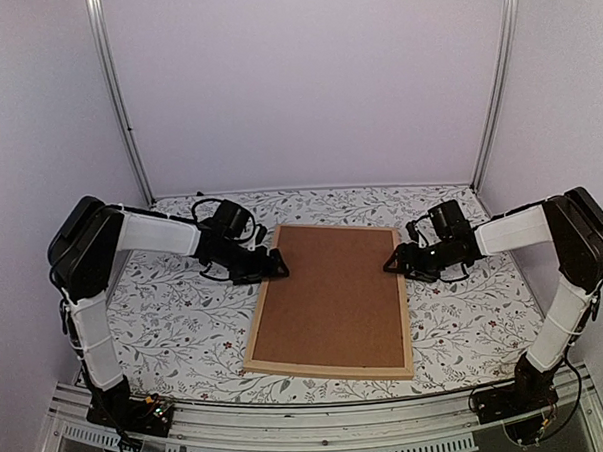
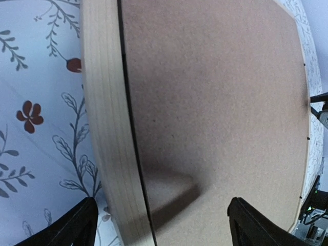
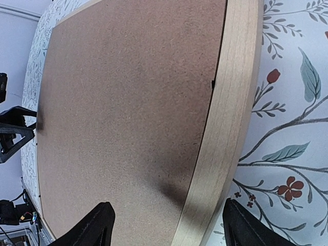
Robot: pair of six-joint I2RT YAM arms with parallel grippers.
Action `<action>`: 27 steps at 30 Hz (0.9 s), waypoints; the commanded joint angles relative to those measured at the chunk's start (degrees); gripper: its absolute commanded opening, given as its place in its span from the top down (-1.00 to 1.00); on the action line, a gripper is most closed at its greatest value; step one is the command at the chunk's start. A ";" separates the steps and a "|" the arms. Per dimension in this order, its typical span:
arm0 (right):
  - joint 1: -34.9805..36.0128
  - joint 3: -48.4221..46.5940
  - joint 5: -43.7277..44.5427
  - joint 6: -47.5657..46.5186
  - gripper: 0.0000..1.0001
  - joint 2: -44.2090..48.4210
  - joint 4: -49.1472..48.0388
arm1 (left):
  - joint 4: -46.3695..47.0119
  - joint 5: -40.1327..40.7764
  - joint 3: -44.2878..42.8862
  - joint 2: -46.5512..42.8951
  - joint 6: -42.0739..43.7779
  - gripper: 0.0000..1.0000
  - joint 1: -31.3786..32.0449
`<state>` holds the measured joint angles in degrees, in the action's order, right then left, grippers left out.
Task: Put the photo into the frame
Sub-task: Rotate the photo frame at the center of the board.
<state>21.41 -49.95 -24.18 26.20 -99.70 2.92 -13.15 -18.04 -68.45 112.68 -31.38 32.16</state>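
Note:
The frame [image 1: 328, 368], thin light-wood bars, lies flat mid-table with a brown backing board [image 1: 330, 295] filling it. The photo is hidden. My left gripper [image 1: 280, 265] is at the frame's left side near the far corner. In the left wrist view it [image 2: 161, 207] is open, its fingers astride the left bar [image 2: 110, 154], one over the cloth and one over the board [image 2: 215, 102]. My right gripper [image 1: 391, 262] is at the opposite side. It [image 3: 169, 207] is open astride the right bar [image 3: 225, 128], with the board [image 3: 128, 102] beside it. Neither holds anything.
A floral tablecloth [image 1: 186, 321] covers the table. Pale walls and two slanted metal posts [image 1: 121, 104] [image 1: 496, 87] close off the back and sides. A slotted metal rail [image 1: 320, 425] runs along the near edge between the arm bases.

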 commanded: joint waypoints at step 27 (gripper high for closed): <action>-0.57 -36.43 5.78 -11.62 -0.54 -20.54 17.43 | -3.22 10.79 13.00 -18.09 2.34 -0.82 11.68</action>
<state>21.12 -82.54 -23.57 17.65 -120.33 16.05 -12.53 -13.85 -52.97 97.65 -32.95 44.49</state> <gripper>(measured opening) 0.768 0.903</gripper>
